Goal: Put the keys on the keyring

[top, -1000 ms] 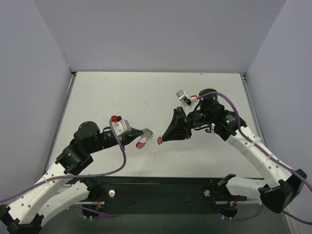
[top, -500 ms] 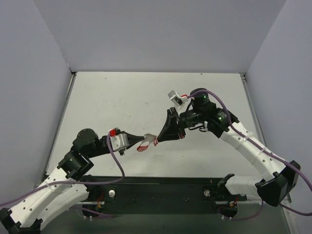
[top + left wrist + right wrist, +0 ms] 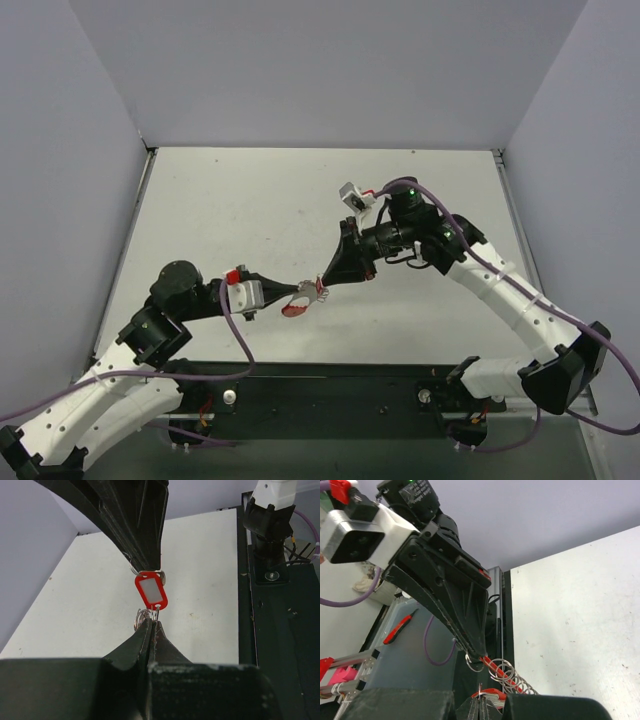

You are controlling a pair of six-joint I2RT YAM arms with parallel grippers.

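Observation:
My left gripper point(image 3: 300, 292) is shut on the keyring point(image 3: 292, 307), a red arc strung with silver rings, held above the table. In the right wrist view the left fingertips point(image 3: 481, 655) pinch its upper end and the ringed arc point(image 3: 512, 679) slants down to the right. My right gripper point(image 3: 325, 282) is shut on the key's red tag point(image 3: 495, 694). In the left wrist view the red tag point(image 3: 151, 591) has a pale window and hangs between the right gripper's black fingers point(image 3: 135, 525) and my left gripper point(image 3: 152, 625). Small silver rings point(image 3: 142, 617) sit at the left tips.
The white table point(image 3: 250, 200) is enclosed by grey walls on three sides. The black base plate point(image 3: 330, 385) with both arm mounts runs along the near edge. Purple cables loop over both arms. The right arm's base point(image 3: 272, 525) stands at the table's edge.
The two grippers have closed the gap between them. The left one moved nearer with the keyring, the right one moved left. Their tips now meet, the key against the keyring.

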